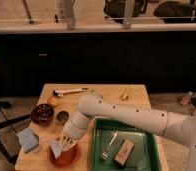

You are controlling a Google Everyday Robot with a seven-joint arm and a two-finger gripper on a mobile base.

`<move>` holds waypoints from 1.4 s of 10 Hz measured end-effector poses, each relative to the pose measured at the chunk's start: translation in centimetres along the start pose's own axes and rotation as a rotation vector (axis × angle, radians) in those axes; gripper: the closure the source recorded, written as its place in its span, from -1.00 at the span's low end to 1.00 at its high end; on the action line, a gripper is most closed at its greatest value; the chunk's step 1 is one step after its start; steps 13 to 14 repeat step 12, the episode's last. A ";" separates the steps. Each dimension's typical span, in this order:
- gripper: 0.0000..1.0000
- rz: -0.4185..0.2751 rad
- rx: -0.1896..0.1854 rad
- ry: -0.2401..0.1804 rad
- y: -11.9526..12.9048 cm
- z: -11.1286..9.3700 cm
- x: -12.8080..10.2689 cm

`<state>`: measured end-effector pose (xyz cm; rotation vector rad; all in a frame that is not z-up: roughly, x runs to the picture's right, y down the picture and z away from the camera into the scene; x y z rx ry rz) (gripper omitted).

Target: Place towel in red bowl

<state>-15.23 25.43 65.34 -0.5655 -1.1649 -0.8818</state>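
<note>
My gripper [66,143] is at the front left of the wooden table [111,95], pointing down over a shallow red-orange bowl [66,156]. It is part open over a small blue-grey towel [57,147], which hangs at the bowl's left rim and partly inside it. The white arm [126,116] reaches in from the right and hides the back of the bowl.
A second blue-grey cloth [28,139] lies on the table left of the bowl. A dark red bowl [42,113], a small can [62,117] and an orange [52,101] stand behind. A green tray [98,145] with a fork [108,145] and a brown block [123,151] is on the right.
</note>
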 end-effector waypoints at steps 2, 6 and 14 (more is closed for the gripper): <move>-0.08 0.000 0.000 0.000 0.0 0.0 0.0; -0.60 0.001 0.000 0.000 0.0 0.0 0.0; -0.60 0.001 0.001 0.000 0.0 0.0 0.0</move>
